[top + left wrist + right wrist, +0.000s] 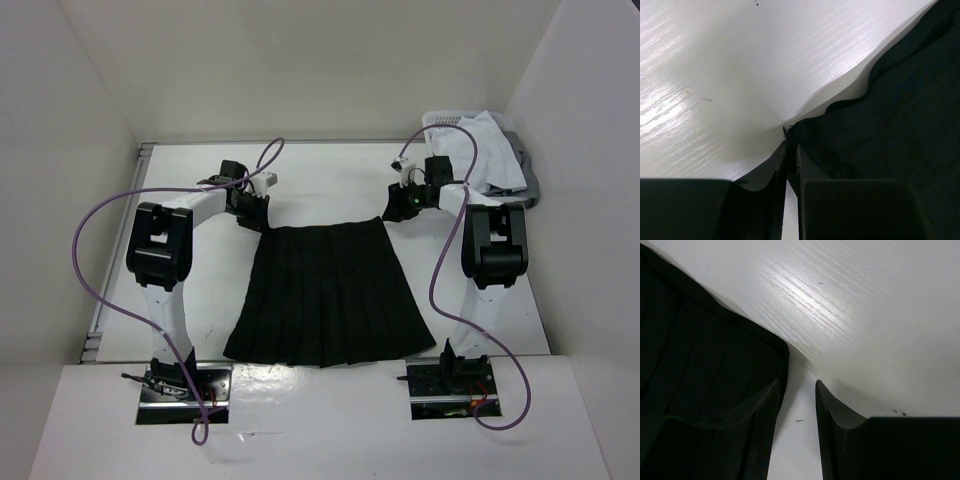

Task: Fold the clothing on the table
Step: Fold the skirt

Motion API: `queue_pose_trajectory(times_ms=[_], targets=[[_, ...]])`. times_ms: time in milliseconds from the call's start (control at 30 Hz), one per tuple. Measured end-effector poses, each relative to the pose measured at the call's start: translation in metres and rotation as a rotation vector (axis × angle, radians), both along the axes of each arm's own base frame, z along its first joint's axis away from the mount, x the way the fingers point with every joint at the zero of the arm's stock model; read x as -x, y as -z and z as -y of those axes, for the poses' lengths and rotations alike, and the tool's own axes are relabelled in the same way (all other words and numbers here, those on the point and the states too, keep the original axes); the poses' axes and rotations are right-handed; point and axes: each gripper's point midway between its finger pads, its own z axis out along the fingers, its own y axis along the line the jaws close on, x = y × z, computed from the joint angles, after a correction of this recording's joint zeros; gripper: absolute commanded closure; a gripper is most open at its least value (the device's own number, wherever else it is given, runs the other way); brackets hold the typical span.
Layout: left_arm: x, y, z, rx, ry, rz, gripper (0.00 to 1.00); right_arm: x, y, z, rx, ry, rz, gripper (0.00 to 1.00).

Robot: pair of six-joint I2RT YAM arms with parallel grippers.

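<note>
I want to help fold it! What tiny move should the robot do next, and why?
Probably nudge the right gripper sideways onto the near corner of the skirt and close. The left gripper pinches its corner, but the right one stands open with mostly bare table between its fingers.

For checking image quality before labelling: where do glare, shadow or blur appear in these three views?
Top view: even light, sharp; the black pleated fabric skirt shows little detail. Left wrist view: streaky glare on the white flat tabletop; the left hand is dark, unfocused. Right wrist view: similar glare band; the right hand blurred, shadow beneath.
</note>
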Motion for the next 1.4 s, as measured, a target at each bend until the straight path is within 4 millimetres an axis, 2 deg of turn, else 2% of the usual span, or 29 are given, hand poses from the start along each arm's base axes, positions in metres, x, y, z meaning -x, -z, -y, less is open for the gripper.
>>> queue_pose_trajectory(times_ms=[333, 700, 800, 867, 900, 933, 967, 1400], targets=[[-0.001, 0.000, 0.001, 0.001, 0.001, -0.002, 0.86, 0.003, 0.003, -0.007, 0.001, -0.031, -0.002, 0.60], [-0.002, 0.000, 0.001, 0.001, 0.001, -0.004, 0.88, 0.014, 0.022, -0.022, 0.010, -0.080, -0.050, 0.60], [-0.002, 0.000, 0.001, 0.002, 0.002, -0.005, 0.92, 0.014, 0.022, -0.024, 0.018, -0.084, -0.047, 0.64], [-0.002, 0.000, 0.001, 0.001, 0.002, -0.004, 0.96, 0.014, 0.023, -0.025, 0.029, -0.087, -0.047, 0.73], [-0.002, 0.000, 0.001, 0.001, 0.002, -0.005, 1.00, 0.014, 0.023, -0.026, 0.033, -0.088, -0.049, 0.78], [-0.002, 0.000, 0.001, 0.001, 0.002, -0.005, 1.00, 0.014, 0.022, -0.028, 0.038, -0.089, -0.048, 0.92], [-0.002, 0.000, 0.001, 0.001, 0.002, -0.006, 1.00, 0.013, 0.022, -0.029, 0.046, -0.092, -0.042, 0.99], [-0.001, -0.002, -0.002, -0.030, -0.002, 0.001, 1.00, 0.007, 0.020, -0.030, 0.117, -0.073, -0.029, 1.00]])
